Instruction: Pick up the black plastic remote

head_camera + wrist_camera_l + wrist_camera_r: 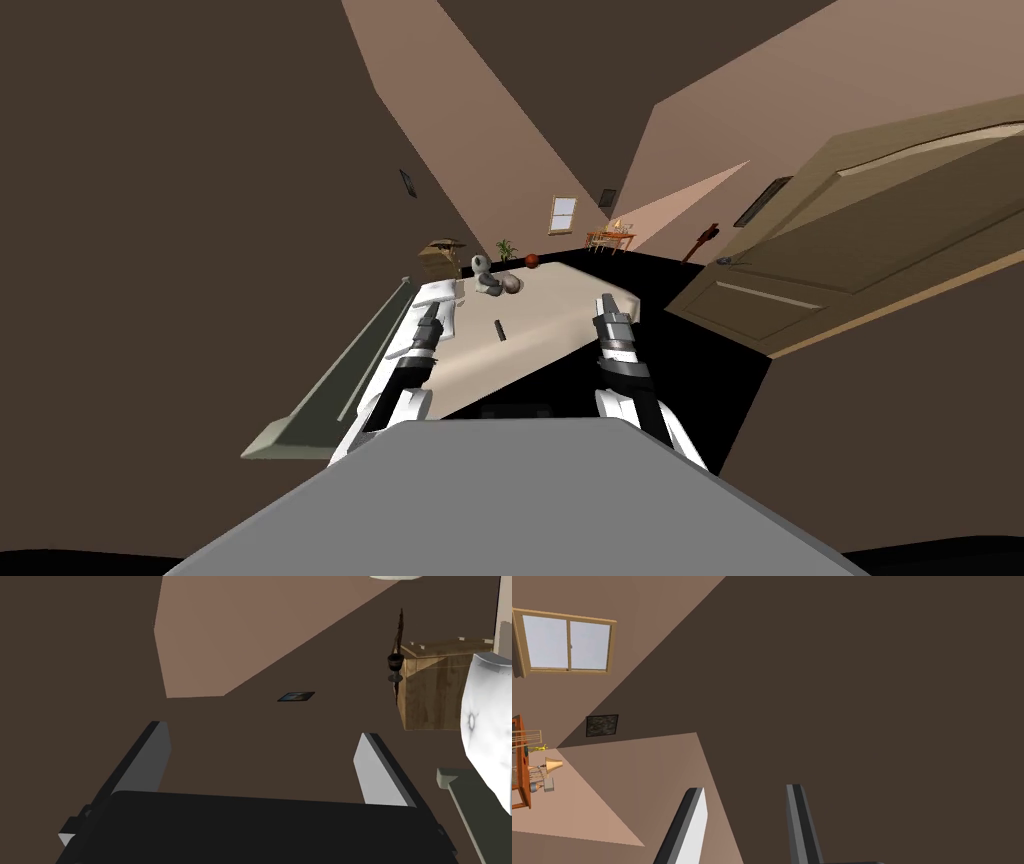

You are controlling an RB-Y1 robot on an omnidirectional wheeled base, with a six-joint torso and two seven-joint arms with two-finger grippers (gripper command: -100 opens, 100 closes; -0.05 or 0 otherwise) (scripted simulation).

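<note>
remote (499,330) lies on bed (545,318) between left pincer (263,731), wide, and right pincer (746,788), narrower.

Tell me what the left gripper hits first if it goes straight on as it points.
The left gripper seems to have a free way to the brown wall, near the small picture; how far is unclear.

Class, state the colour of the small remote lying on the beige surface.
The remote is black; the head view shows it best.
</note>
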